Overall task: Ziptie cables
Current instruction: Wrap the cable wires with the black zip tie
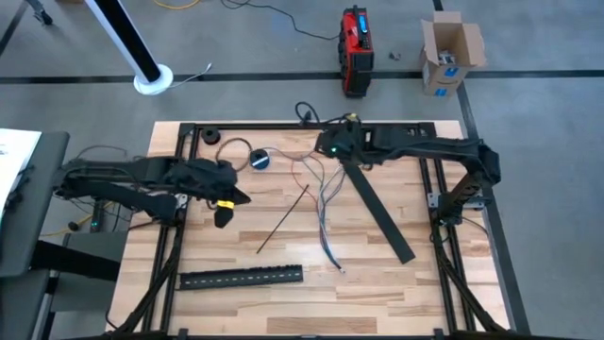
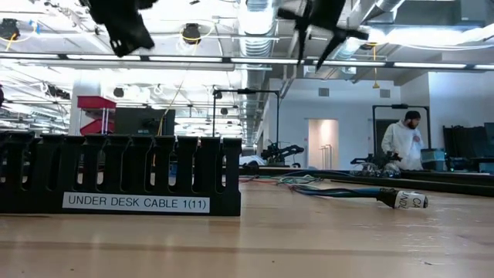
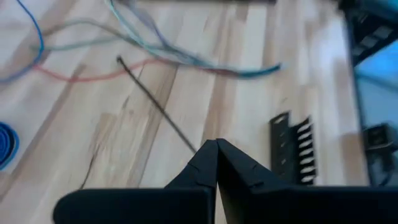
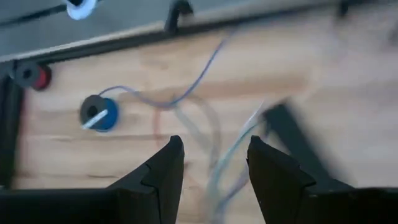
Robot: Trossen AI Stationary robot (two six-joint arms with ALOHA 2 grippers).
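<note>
A loose tangle of cables [image 1: 321, 194] is seen spread across the middle of the wooden counter [image 1: 396, 293], not yet gathered and with no tie around them. The step in hand is judged to be the approach: the wires are still to be collected into a bundle before any tie can be looped on. The right end effector [image 4: 211, 163] is held above the far end of the tangle, its fingers spread and nothing between them, the thin wires lying directly beneath the gap. The left end effector [image 3: 216, 163] is poised over the counter's left half, its fingertips pressed together on nothing, with a thin dark zip tie [image 1: 283, 219] lying just ahead of it. A descent onto the strands by the right arm, and a pickup of the tie by the left, is what the next move appears to call for. A slotted black cable duct [image 1: 242, 277] lies near the counter's front edge, a blue tape roll [image 1: 261, 160] towards the back.
</note>
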